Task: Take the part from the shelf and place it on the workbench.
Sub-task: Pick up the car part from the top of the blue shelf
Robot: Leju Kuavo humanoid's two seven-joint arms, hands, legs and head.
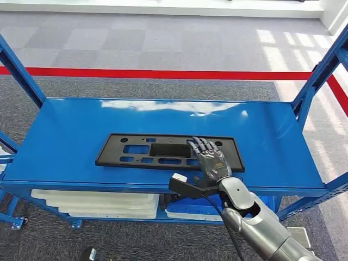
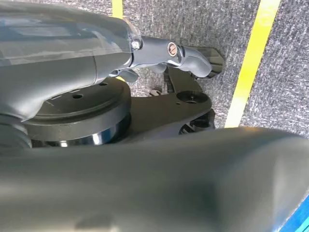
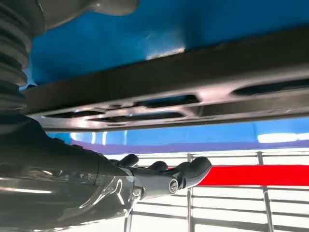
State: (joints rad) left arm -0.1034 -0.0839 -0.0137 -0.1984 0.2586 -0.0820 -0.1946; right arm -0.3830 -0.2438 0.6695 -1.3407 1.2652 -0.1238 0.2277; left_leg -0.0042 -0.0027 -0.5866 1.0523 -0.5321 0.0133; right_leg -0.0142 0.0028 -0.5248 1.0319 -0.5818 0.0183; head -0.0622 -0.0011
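The part [image 1: 135, 149] is a flat black panel with several cutouts, lying lengthwise on the blue shelf top [image 1: 61, 136]. My right hand [image 1: 211, 160] reaches over the part's right portion from the near edge, fingers stretched out across it. In the right wrist view the fingers [image 3: 171, 181] extend along the part [image 3: 182, 77] with a gap between them, and nothing is gripped. My left hand [image 2: 164, 50] hangs at my side over grey carpet, fingers extended and holding nothing.
Blue uprights [image 1: 20, 70] [image 1: 320, 76] frame the shelf on both sides. A lower level holds white trays [image 1: 98, 201] and a blue bin [image 1: 185, 209]. A red floor line [image 1: 164, 73] runs behind the shelf. A yellow floor line [image 2: 251, 63] lies by my left side.
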